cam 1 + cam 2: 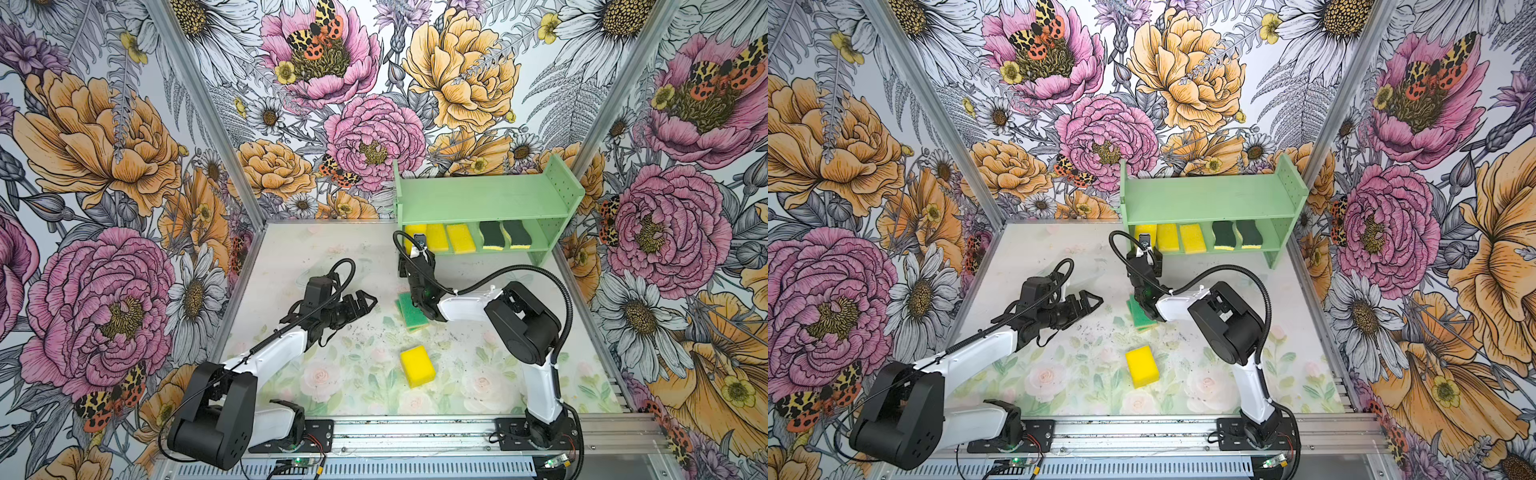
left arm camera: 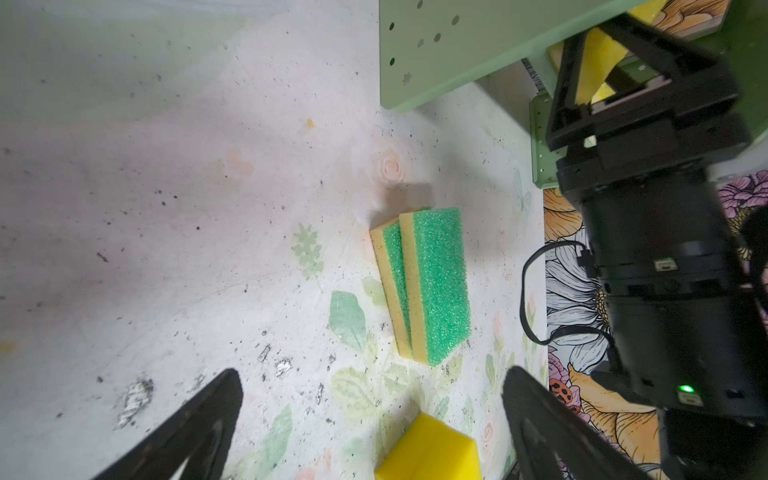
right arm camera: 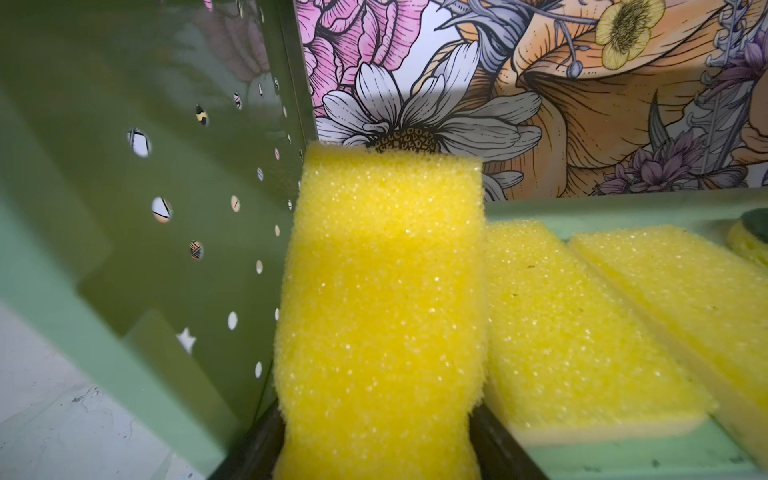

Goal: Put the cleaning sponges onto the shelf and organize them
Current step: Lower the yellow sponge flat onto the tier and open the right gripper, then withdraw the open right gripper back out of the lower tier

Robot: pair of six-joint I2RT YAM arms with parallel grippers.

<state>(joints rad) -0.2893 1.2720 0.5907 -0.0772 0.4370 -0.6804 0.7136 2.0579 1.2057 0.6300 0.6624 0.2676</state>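
Crowding close on the shelf (image 3: pixel 623 459): side panel (image 3: pixel 187 187) and neighbouring sponge (image 3: pixel 582 332). Gripping yellow sponge (image 3: pixel 382 291) with right gripper (image 3: pixel 378 451), jaws partly apart.

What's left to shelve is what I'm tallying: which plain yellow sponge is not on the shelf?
The lone yellow sponge lying on the table. The other three are on the shelf's lower tier, the leftmost in the right gripper.

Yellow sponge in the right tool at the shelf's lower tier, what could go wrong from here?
The sponge in the right tool looks tilted in the gap between the side panel and its neighbour; released, it may stay propped instead of lying flat. Pushing it deeper could shove that neighbour out of line.
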